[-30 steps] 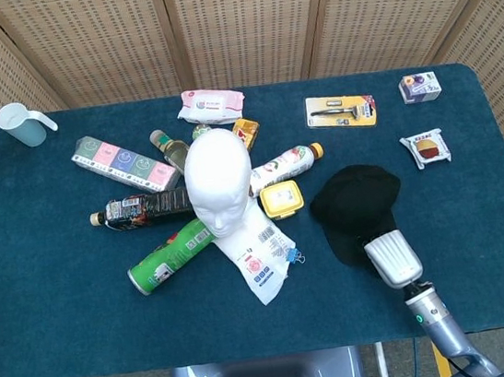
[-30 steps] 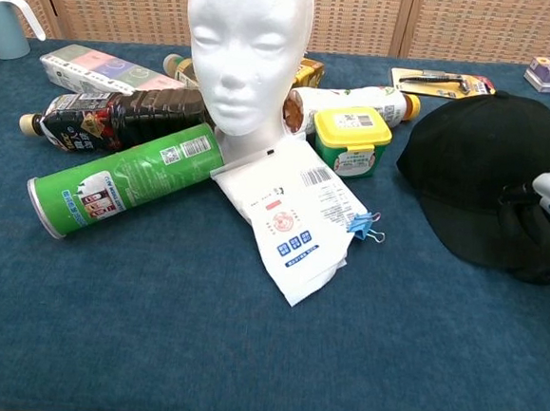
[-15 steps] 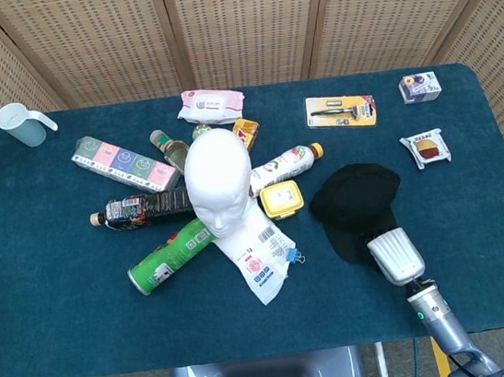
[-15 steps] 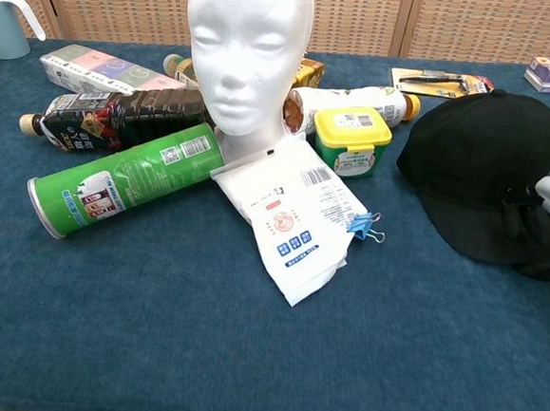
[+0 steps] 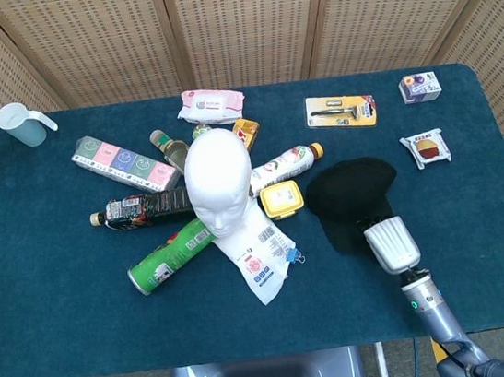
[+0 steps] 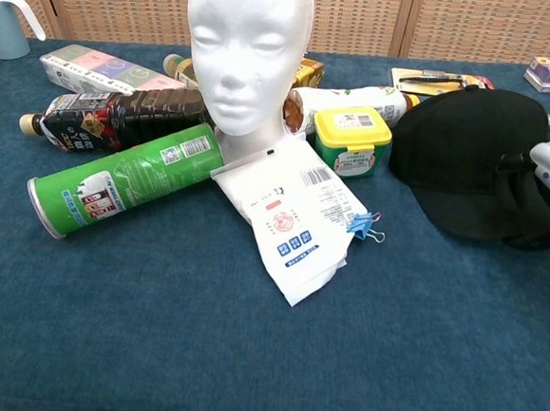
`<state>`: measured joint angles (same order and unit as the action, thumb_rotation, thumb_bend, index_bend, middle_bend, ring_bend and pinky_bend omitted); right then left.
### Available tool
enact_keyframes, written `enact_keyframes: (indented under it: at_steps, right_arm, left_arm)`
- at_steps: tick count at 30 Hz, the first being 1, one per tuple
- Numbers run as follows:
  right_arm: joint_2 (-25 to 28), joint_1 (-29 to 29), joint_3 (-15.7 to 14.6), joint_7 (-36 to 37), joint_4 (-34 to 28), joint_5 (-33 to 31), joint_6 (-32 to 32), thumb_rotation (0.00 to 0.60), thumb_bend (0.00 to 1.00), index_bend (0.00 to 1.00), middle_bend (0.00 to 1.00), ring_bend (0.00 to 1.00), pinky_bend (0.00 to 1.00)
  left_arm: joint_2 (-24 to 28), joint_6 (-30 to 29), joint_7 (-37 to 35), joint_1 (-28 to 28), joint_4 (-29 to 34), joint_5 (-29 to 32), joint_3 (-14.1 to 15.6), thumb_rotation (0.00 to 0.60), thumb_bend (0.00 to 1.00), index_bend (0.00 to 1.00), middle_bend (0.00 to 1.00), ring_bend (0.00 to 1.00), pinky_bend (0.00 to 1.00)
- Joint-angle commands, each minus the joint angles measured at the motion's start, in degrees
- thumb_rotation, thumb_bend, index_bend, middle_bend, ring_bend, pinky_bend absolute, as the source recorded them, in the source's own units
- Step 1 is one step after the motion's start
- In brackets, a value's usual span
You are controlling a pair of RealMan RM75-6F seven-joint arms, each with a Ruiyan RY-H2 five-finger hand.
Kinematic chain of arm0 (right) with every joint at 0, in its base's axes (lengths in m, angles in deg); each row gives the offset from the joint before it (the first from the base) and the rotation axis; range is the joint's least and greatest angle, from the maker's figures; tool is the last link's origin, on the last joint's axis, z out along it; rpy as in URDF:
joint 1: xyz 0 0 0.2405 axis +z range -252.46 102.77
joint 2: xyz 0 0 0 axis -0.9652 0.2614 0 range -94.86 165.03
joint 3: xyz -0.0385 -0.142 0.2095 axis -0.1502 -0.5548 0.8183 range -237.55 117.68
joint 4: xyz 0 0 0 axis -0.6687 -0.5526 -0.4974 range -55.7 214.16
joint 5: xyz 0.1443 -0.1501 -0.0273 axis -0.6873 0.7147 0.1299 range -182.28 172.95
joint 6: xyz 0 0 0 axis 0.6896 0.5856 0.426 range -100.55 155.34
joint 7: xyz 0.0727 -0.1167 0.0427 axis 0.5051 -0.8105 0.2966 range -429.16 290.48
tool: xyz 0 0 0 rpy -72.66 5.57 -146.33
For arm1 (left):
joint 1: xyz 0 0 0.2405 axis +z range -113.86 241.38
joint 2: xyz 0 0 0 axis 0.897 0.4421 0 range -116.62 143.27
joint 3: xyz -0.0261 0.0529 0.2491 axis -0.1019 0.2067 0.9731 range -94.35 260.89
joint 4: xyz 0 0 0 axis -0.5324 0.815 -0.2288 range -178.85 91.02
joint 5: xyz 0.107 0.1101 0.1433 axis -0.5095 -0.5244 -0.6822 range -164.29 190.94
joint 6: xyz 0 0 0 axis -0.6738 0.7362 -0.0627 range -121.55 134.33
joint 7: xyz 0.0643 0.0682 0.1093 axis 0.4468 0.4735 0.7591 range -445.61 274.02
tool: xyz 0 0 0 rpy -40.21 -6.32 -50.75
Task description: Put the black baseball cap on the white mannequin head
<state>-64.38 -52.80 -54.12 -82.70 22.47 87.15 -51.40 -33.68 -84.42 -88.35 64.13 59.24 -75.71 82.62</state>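
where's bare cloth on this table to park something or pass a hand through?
Free: the whole near strip of the blue tablecloth, in front of the green can and white printed pouch; also the back middle between the pink wipes pack and yellow razor card. Crowded: around the white mannequin head, and between the yellow-lidded tub and black baseball cap.

The counter (image 5: 44, 300) has a dark blue felt-like top with plenty lying on it: a white mannequin head (image 5: 218, 182) standing mid-left, a green can (image 5: 171, 254) on its side, a dark bottle (image 5: 139, 209), a yellow tub (image 5: 281, 199), a white pouch (image 5: 259, 254), a pale blue jug (image 5: 22, 124) far left, and a black cap (image 5: 351, 196) to the right. The small boxes (image 5: 420, 85) near the right edge look like snacks, can't really tell.
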Motion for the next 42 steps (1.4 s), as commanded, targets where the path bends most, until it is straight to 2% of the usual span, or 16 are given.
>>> enact_keyframes:
  at_steps: [1,9,14,18,23,29,34,42]
  right_arm:
    - [0.2,1.1,2.0,0.8,-1.4,-2.2,1.1,0.600,0.15,0.47,0.53,0.59,0.68]
    - [1.5,3.5,5.9,-1.0,-4.4,-4.5,1.3,0.600,0.17,0.44,0.47,0.54,0.64]
    - [1.6,5.0,7.0,-1.6,-4.6,-5.0,1.8,0.600,0.20,0.44,0.45,0.52,0.61]
    - [1.3,7.1,8.3,-3.6,-3.5,-7.3,5.3,0.600,0.21,0.42,0.40,0.46,0.52]
    - [0.9,8.1,8.3,-4.5,-2.4,-8.7,7.0,0.600,0.22,0.42,0.39,0.44,0.52]
    - [0.5,9.2,7.5,-4.1,-0.7,-9.5,9.4,0.600,0.25,0.51,0.45,0.51,0.67]
    - [0.5,9.5,7.8,-0.8,0.0,-10.1,9.1,0.600,0.26,0.63,0.54,0.64,0.82]
    - [1.7,8.9,8.1,1.5,-1.8,-11.1,7.8,0.600,0.27,0.66,0.59,0.70,0.87]
  left_arm:
    - [0.0,-0.1,-0.2,0.2,-0.1,0.0,0.1,0.600,0.35,0.55,0.41,0.29,0.32]
    - [0.0,-0.6,-0.5,0.7,-0.4,0.1,0.3,0.600,0.35,0.55,0.41,0.29,0.33]
    - [0.1,-0.8,-0.6,0.8,-0.5,0.2,0.3,0.600,0.35,0.55,0.41,0.29,0.33]
    - [0.3,-1.2,-0.8,1.3,-0.6,0.4,0.4,0.600,0.35,0.55,0.41,0.29,0.33]
    - [0.4,-1.4,-1.1,1.7,-0.7,0.5,0.6,0.600,0.35,0.55,0.41,0.29,0.33]
    - [0.6,-1.9,-1.5,2.0,-0.9,0.4,0.6,0.600,0.35,0.55,0.41,0.29,0.33]
    - [0.7,-2.4,-2.0,2.4,-1.1,0.3,0.6,0.600,0.35,0.55,0.41,0.29,0.33]
    - [0.4,-2.6,-2.5,2.7,-1.6,0.4,0.6,0.600,0.35,0.55,0.41,0.29,0.33]
